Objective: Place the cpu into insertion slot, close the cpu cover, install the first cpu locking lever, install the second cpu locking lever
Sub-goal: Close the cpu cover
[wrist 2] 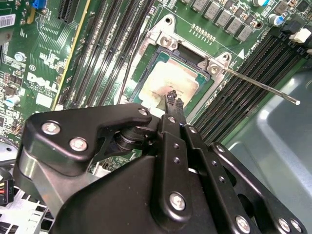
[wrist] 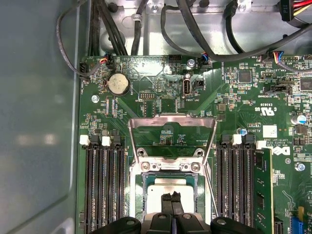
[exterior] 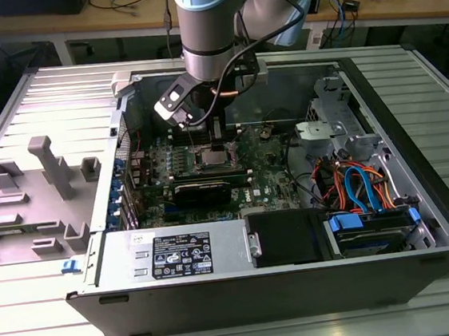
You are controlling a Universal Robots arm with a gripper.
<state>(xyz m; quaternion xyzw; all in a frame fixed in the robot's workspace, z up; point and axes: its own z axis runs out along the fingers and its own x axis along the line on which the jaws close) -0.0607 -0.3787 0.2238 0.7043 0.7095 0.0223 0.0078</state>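
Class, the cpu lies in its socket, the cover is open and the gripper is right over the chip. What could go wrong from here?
1. The gripper, close over the cpu, may nudge it askew.
2. The cover is raised and the lever juts out free; a careless move might snag either.

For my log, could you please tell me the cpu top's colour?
The cpu is silvery-tan, clearest in the second wrist view.

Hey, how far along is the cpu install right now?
Done: the cpu lies in its socket. In hand: the gripper, shut, is right at the chip's top; whether it touches is unclear. Left: the cpu cover stands open, and a locking lever sticks out unlatched.
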